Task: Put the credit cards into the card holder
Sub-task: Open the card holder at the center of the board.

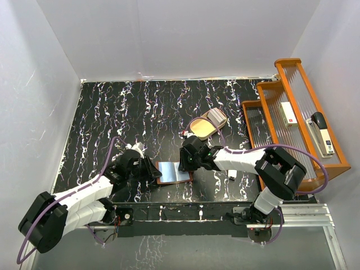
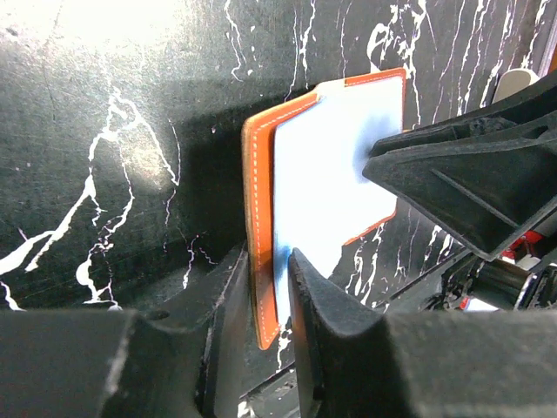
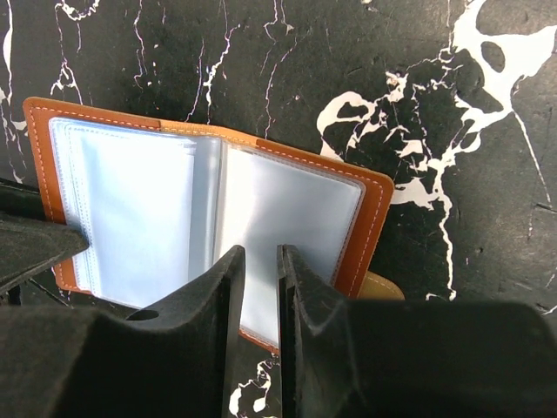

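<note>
The card holder (image 1: pixel 174 171) lies open on the black marbled table between my grippers, brown cover down and clear grey-blue sleeves up. It also shows in the left wrist view (image 2: pixel 331 174) and the right wrist view (image 3: pixel 287 209). My left gripper (image 1: pixel 153 170) (image 2: pixel 265 257) is closing on its left cover edge. My right gripper (image 1: pixel 184 163) (image 3: pixel 261 252) hangs over the right-hand sleeve, its fingers a narrow slit apart with nothing between them. A pale stack that looks like the credit cards (image 1: pixel 215 117) sits in the tan tray. No card shows in the sleeves.
The tan oval tray (image 1: pixel 203 129) stands behind the card holder. A wooden tiered rack (image 1: pixel 292 121) with a stapler (image 1: pixel 322 132) fills the right side. A small white object (image 1: pixel 232 178) lies by my right arm. White walls enclose the table.
</note>
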`<state>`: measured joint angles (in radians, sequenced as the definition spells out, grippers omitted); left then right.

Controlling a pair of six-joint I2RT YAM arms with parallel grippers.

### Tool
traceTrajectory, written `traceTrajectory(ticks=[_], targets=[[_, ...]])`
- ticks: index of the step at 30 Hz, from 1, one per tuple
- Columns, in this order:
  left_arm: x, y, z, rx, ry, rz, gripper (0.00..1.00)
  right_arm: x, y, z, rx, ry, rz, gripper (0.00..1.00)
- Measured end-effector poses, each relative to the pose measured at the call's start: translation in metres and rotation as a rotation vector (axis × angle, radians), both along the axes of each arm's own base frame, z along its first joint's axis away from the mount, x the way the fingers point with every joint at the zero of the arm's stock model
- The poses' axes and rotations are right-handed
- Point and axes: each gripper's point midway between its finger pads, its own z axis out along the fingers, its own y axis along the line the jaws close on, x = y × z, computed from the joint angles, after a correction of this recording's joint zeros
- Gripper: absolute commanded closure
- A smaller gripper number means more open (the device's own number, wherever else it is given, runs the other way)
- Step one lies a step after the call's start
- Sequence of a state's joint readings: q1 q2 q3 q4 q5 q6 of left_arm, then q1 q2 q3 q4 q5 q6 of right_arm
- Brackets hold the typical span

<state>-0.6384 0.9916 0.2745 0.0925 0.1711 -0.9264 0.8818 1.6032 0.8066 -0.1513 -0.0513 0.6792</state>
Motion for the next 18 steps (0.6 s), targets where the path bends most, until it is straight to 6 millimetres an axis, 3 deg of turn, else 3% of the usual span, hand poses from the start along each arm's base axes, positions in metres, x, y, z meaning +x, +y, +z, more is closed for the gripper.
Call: traceTrajectory(ticks=[5,13,18], targets=[[0.000,0.001,-0.002,0.009,-0.005,-0.001,1.00,0.000,0.000,-0.001,0.010,-0.006,-0.001,0.80],[0.001,-0.001,-0.001,-0.006,-0.022,-0.014,1.00,-0.002,-0.005,0.002,-0.011,-0.014,0.017,0.72],[-0.001,-0.004,0.001,-0.021,-0.020,-0.032,1.00,0.005,-0.007,0.020,-0.061,-0.048,0.044,0.66]])
